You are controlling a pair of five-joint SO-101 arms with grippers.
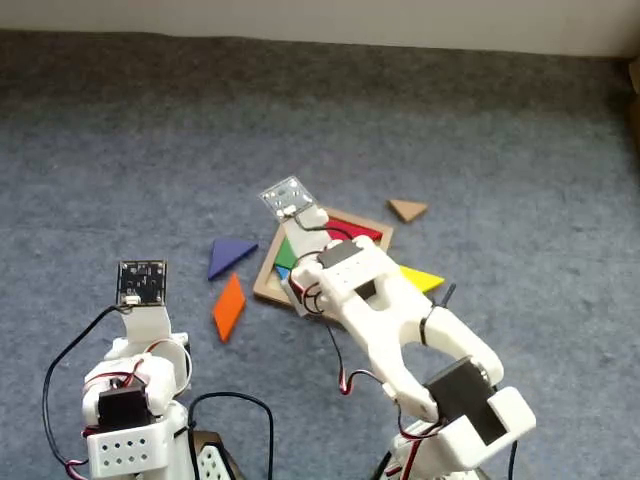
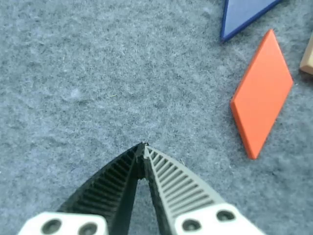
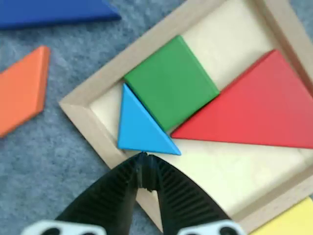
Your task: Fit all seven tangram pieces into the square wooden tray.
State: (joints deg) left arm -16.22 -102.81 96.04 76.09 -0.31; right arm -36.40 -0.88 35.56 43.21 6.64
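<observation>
The square wooden tray [image 3: 88,105] [image 1: 268,283] lies mid-table and holds a green square [image 3: 171,83], a small light-blue triangle [image 3: 139,129] and a large red triangle [image 3: 254,110]. My right gripper [image 3: 145,171] is shut with nothing in it, its tips just over the tray beside the light-blue triangle. Outside the tray lie a dark blue triangle [image 1: 229,254], an orange parallelogram [image 1: 229,306] [image 2: 263,93], a yellow piece [image 1: 421,278] and a small tan triangle [image 1: 407,209]. My left gripper [image 2: 143,152] is shut and empty over bare carpet, a short way from the orange parallelogram.
Grey carpet covers the table. The right arm [image 1: 400,320] stretches over the tray's near side and hides part of it. The left arm's base [image 1: 130,400] stands at the front left. Open carpet lies at the left and far back.
</observation>
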